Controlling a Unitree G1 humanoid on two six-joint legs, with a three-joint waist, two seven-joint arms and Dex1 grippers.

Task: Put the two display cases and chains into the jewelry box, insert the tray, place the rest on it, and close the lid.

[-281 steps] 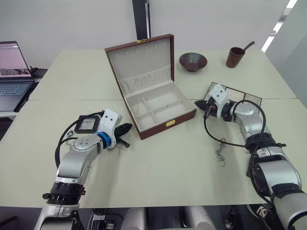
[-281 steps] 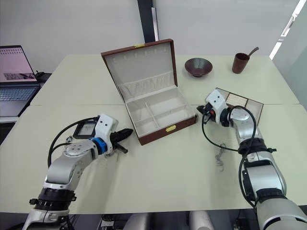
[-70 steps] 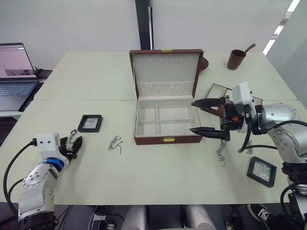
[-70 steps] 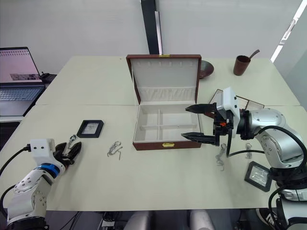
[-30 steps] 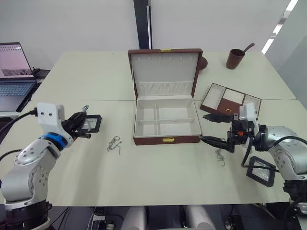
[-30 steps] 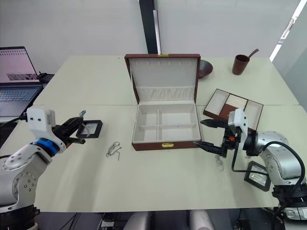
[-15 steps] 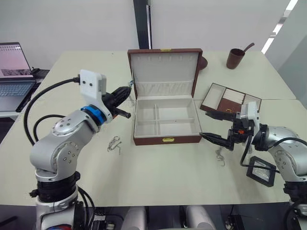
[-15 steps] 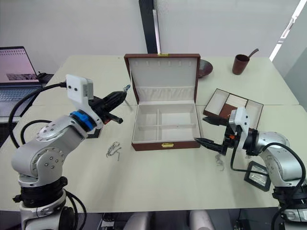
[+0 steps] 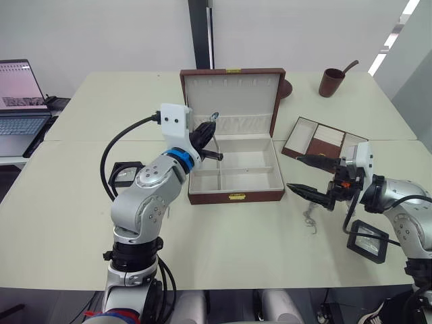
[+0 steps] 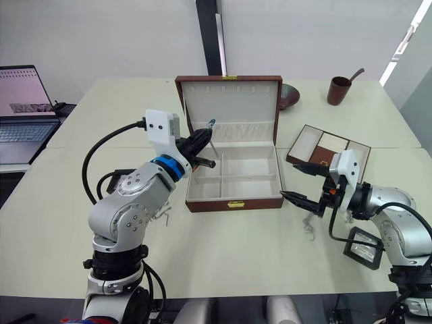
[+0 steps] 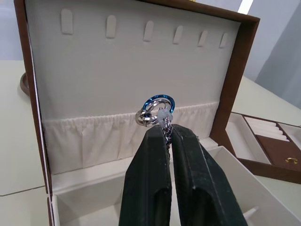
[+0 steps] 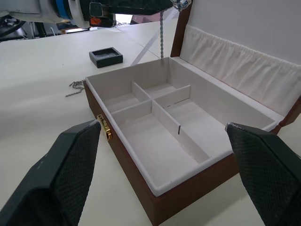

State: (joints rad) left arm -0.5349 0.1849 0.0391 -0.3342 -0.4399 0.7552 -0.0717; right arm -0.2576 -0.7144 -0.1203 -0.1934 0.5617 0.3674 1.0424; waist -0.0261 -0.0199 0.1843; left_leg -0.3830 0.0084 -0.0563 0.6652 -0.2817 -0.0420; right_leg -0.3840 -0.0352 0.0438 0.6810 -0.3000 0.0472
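The jewelry box (image 9: pixel 236 196) stands open at mid-table, its lid (image 9: pixel 229 91) upright and its cream compartments bare. My left gripper (image 9: pixel 213 120) is shut on a silver chain (image 11: pixel 157 111) with a blue ring, which dangles above the box's back-left compartment (image 12: pixel 162 33). My right gripper (image 9: pixel 305 175) hangs open just right of the box, holding nothing. One display case (image 9: pixel 124 173) lies at the left, partly behind my left arm, and the other (image 9: pixel 368 237) at the right front. A loose chain (image 9: pixel 310 219) lies below my right gripper, another (image 12: pixel 75 86) left of the box. The tray (image 9: pixel 324 138) sits at the right.
A laptop (image 9: pixel 20 94) stands off the table's far left. A dark bowl (image 9: pixel 287 86) sits behind the lid and a brown cup (image 9: pixel 331 81) with a spoon at the back right. The table's front edge runs close below both arms.
My left arm has swung from the left side of the table to over the box, carrying the chain. My right gripper has drawn back slightly to the right, still open.
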